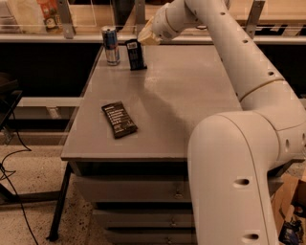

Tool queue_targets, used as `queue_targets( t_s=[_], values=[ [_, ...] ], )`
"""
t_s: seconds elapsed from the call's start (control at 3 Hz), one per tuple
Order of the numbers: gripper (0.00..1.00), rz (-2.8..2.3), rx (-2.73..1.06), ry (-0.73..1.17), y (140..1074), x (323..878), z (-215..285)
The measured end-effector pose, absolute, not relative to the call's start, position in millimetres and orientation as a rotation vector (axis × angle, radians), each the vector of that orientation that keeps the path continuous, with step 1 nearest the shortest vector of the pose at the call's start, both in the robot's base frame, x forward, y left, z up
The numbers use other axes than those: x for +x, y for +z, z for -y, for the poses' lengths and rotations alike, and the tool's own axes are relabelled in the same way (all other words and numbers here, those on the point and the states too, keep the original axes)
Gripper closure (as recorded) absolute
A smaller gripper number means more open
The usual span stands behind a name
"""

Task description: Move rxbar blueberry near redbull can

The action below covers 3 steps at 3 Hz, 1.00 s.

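Observation:
The rxbar blueberry (136, 55) is a dark navy bar standing upright at the far left of the grey table (191, 100). Its lower end is on the tabletop. My gripper (145, 38) is at the bar's top end and is open, with the white arm reaching in from the right. The redbull can (111, 45), silver and blue, stands upright just left of the bar with a small gap between them.
A black-brown wrapped bar (119, 119) lies flat near the table's front left. A ledge with a railing and some packages (48, 9) runs behind the table. Drawers (138, 191) sit under the tabletop. Cables (12, 167) lie on the floor at left.

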State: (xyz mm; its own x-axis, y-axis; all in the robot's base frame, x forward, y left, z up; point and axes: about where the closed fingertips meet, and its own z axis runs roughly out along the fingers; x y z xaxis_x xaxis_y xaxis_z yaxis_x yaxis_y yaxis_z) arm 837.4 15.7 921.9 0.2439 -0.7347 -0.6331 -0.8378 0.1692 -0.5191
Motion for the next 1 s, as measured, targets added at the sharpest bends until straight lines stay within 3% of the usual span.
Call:
queue_targets(
  t_s=[0.33,0.67,1.0],
  values=[
    [0.12,-1.509,-1.587,0.144,919.6,837.7,-18.0],
    [0.0,-1.51,-1.591,0.15,916.3,838.0,-21.2],
    [0.0,-1.51,-1.591,0.15,916.2,838.0,-21.3]
  ],
)
